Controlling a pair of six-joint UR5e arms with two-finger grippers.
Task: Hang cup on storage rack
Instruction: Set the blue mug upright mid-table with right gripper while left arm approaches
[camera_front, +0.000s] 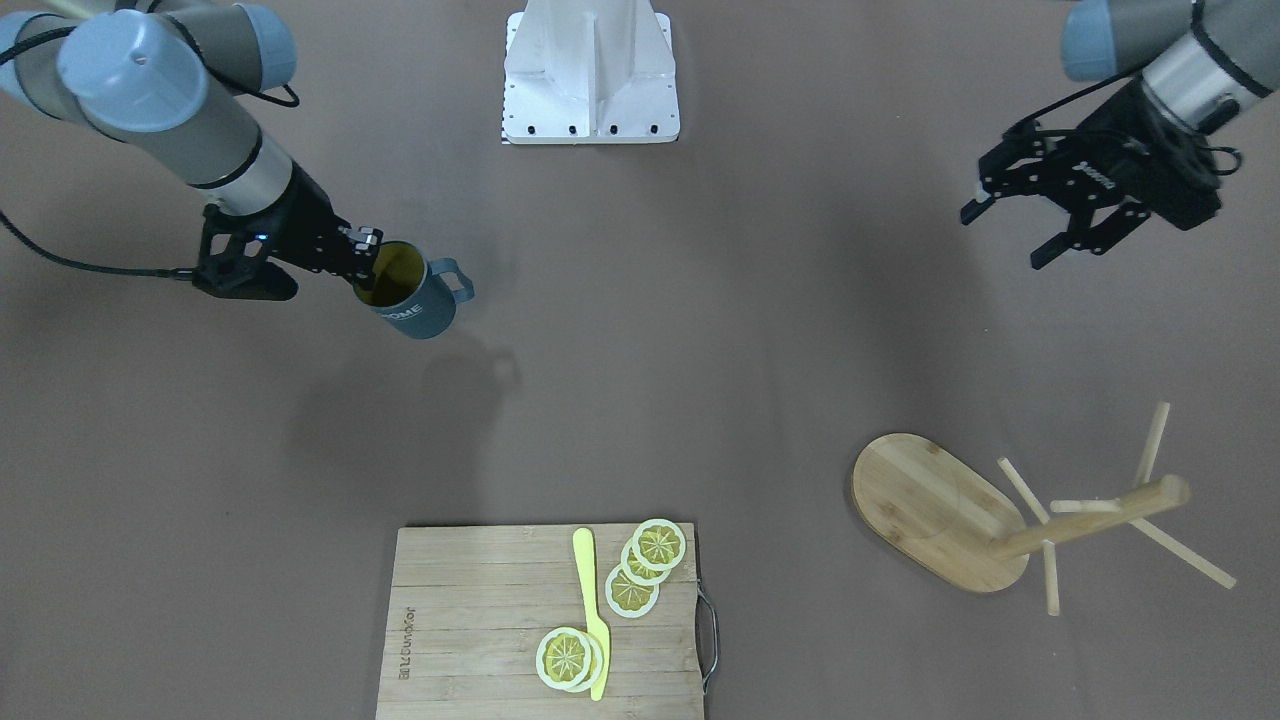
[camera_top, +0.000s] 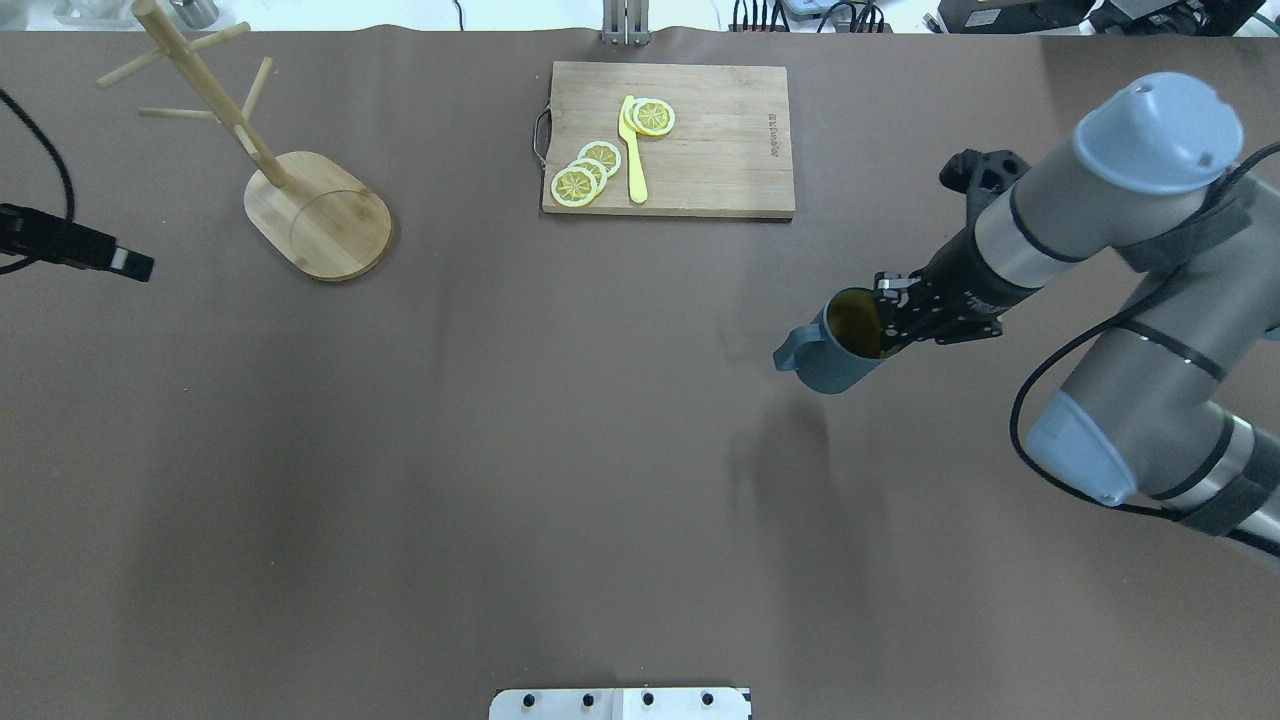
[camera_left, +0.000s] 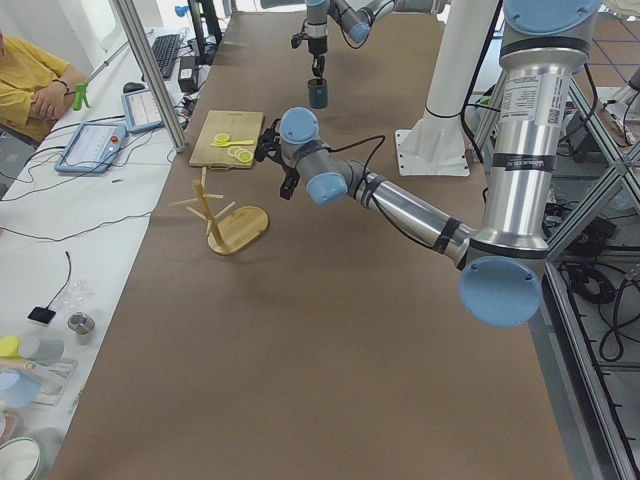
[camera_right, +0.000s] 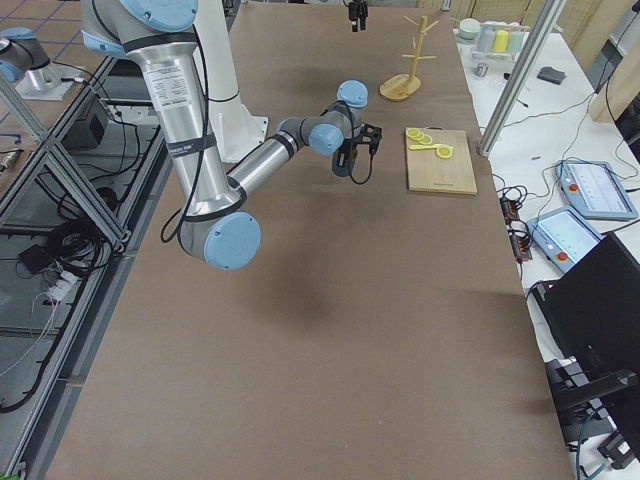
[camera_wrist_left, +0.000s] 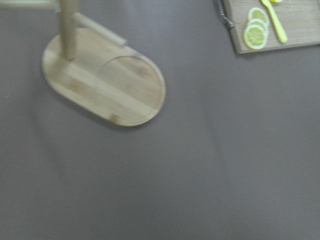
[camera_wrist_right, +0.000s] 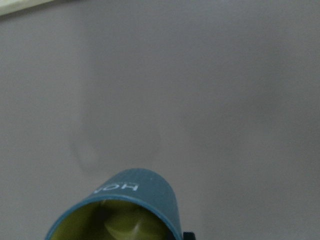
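The dark slate-blue cup (camera_front: 412, 300) with white lettering and a yellowish inside hangs tilted above the table, its handle pointing away from the arm. My right gripper (camera_front: 370, 262) is shut on its rim, one finger inside. The cup also shows in the overhead view (camera_top: 835, 350) and the right wrist view (camera_wrist_right: 135, 197). The bamboo storage rack (camera_front: 935, 510) stands upright on its oval base far across the table (camera_top: 318, 215), its pegs empty. My left gripper (camera_front: 1005, 238) is open and empty, raised near the rack, whose base shows at the upper left of the left wrist view (camera_wrist_left: 105, 80).
A wooden cutting board (camera_top: 700, 170) with a metal handle lies at the table's far edge, bearing lemon slices (camera_top: 585, 172) and a yellow knife (camera_top: 633, 150). The robot's white base (camera_front: 590, 70) sits at the near middle. Bare brown table lies between cup and rack.
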